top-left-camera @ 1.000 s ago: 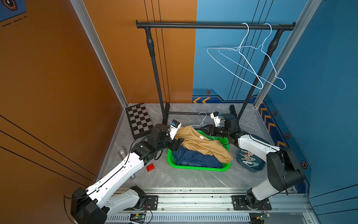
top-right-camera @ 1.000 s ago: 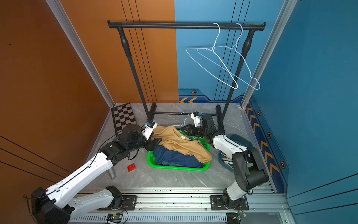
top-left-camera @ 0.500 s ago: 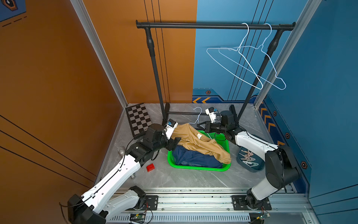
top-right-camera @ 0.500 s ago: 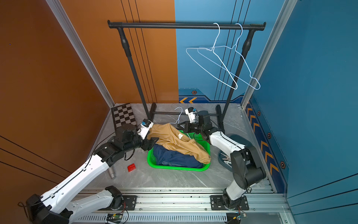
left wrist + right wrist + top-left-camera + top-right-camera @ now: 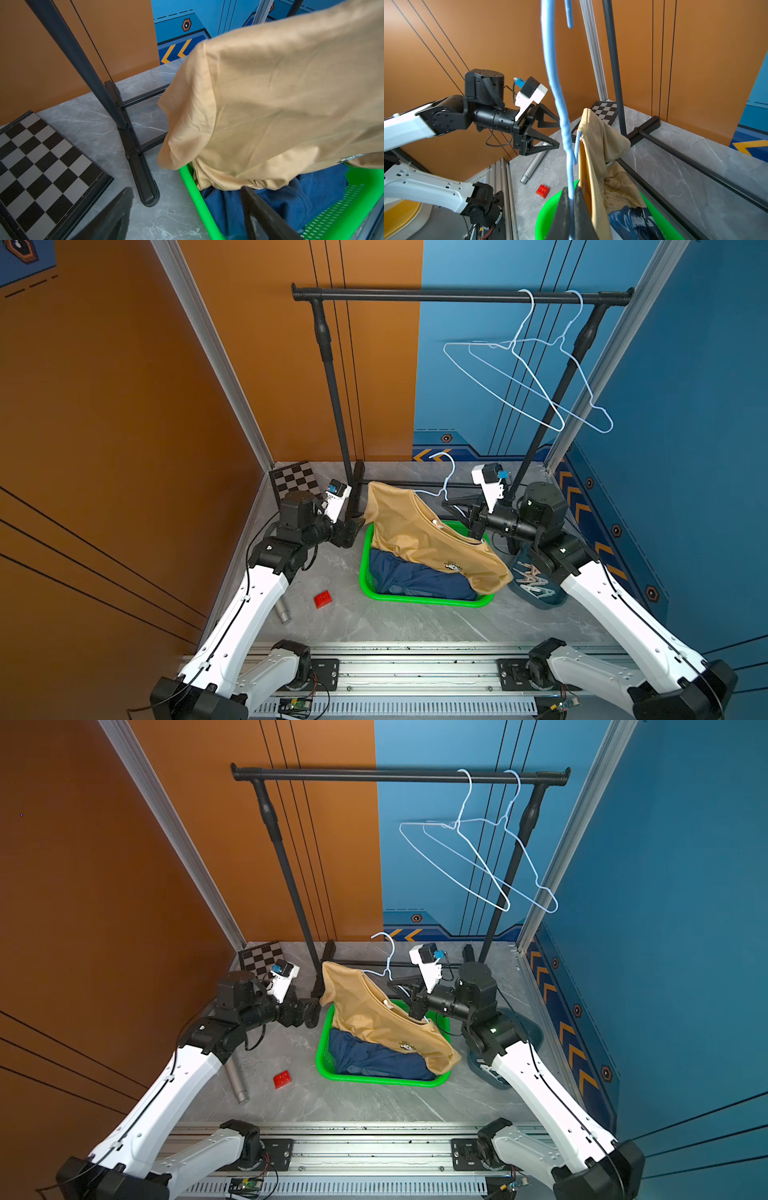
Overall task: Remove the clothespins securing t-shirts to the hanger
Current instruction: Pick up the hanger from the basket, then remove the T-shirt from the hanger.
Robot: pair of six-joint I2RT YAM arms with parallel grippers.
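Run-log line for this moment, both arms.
right gripper: jaws shut on hanger | left gripper: jaws open, empty | yellow t-shirt: on hanger, partly in green basket

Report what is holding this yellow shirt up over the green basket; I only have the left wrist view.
Observer: The right gripper is shut on the light blue hanger that carries the yellow shirt.
Operator: Locate any clothespins.
Observer: Several clothespins lie in the dark bin beside the right arm.
Operator: Say what's on the rail.
Observer: Two bare hangers.
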